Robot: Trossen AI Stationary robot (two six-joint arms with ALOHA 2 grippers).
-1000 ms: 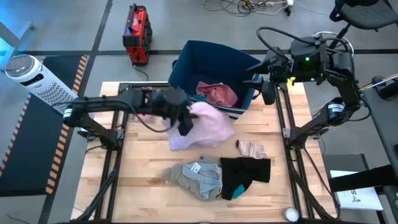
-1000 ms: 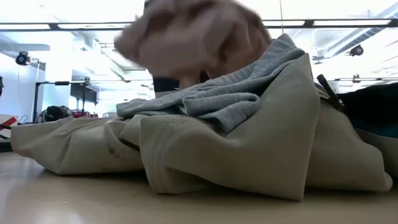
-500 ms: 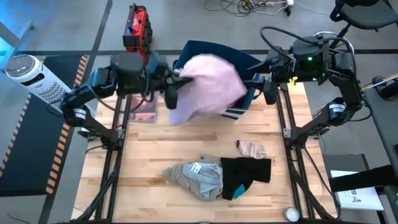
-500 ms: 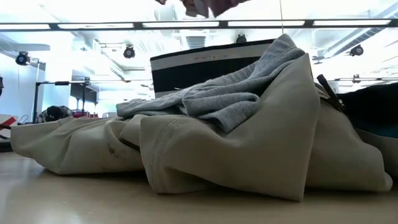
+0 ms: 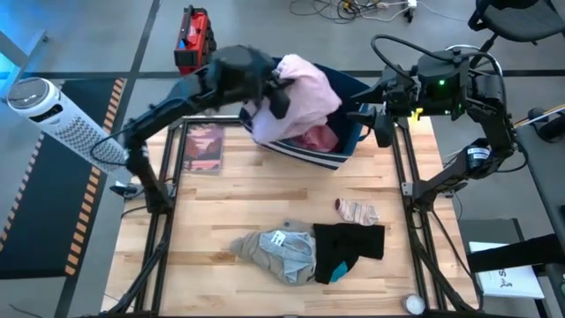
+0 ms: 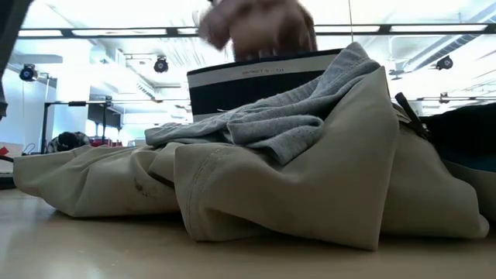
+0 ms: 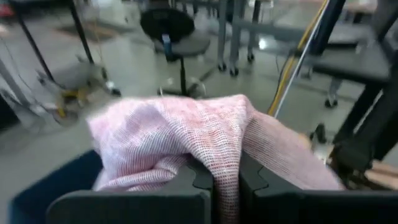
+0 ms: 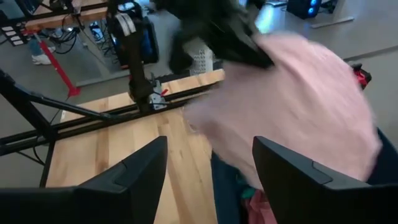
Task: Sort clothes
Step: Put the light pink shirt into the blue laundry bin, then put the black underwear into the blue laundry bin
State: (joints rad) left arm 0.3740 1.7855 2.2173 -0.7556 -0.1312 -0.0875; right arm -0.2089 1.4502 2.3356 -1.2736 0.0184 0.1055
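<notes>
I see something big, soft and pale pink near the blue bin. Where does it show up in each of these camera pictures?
High view: the pale pink garment hangs from the left end effector over the navy bin, top centre.
Low view: a pink blur at top centre, above the bin's striped wall.
Left wrist view: fills the centre, pinched between the fingers.
Right wrist view: large on the right.
Shared landmark: the navy bin.

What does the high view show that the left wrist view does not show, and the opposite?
Only the high view: the socks, the grey-beige garment, the black garment, the pink book and the open right claw at the bin's side. Only the left wrist view: the fine stripes in the pale pink cloth. Both: the left claw shut on the pale pink garment over the navy bin.
</notes>
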